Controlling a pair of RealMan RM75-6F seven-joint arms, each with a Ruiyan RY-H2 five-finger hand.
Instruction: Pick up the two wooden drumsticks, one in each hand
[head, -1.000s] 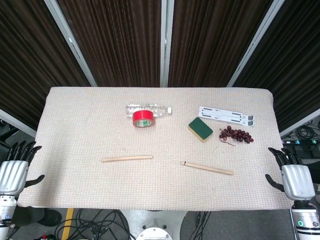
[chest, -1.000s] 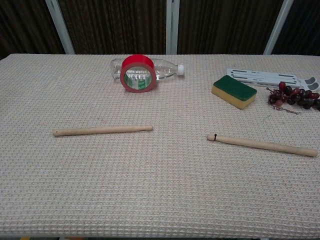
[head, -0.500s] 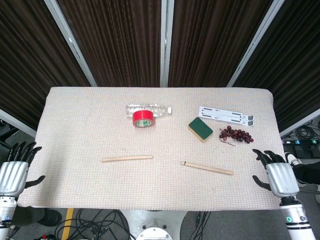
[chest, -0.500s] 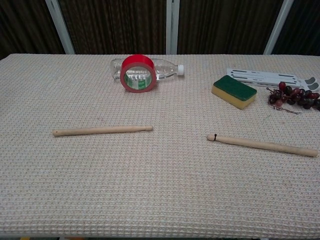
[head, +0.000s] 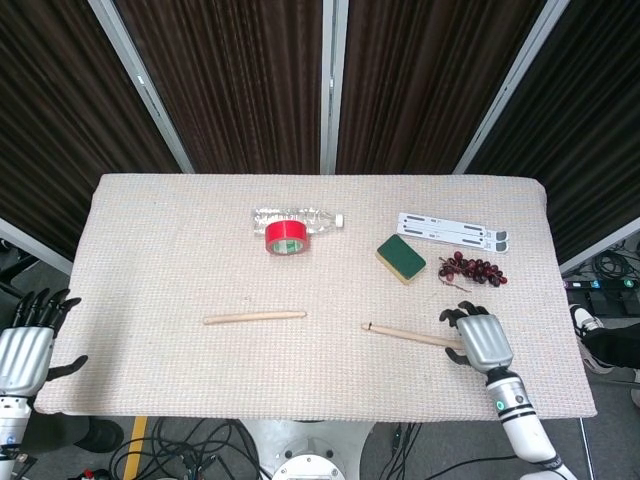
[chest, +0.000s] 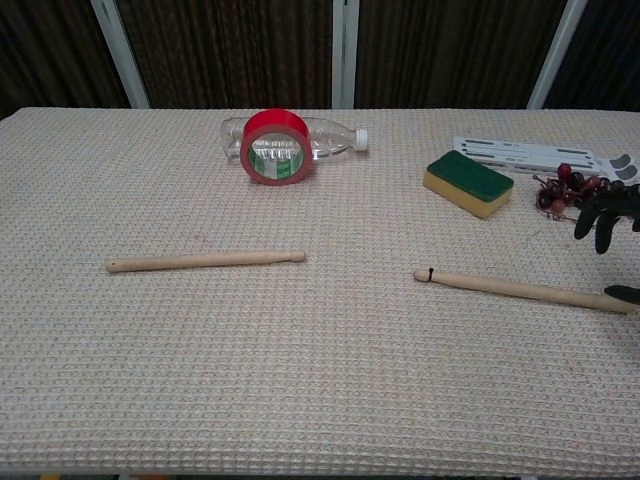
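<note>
Two wooden drumsticks lie on the cloth-covered table (head: 150, 230). The left drumstick (head: 254, 317) (chest: 205, 261) lies left of centre, nearly level. The right drumstick (head: 405, 335) (chest: 520, 290) slants down to the right, a dark band near its tip. My right hand (head: 480, 338) (chest: 607, 216) hovers over that stick's thick end, fingers spread, holding nothing. My left hand (head: 28, 340) stays off the table's left front corner, open and away from the left stick; the chest view does not show it.
Toward the back stand a red tape roll (head: 285, 238) (chest: 275, 146) against a lying clear bottle (head: 310, 216) (chest: 330, 135), a green-and-yellow sponge (head: 400, 258) (chest: 468, 182), dark grapes (head: 472, 269) (chest: 560, 190) and a white folding stand (head: 452, 232) (chest: 535, 155).
My right hand has moved left from beyond the table's right edge to over the thick end of the right drumstick, entering the chest view. The left hand and both sticks have barely moved.
</note>
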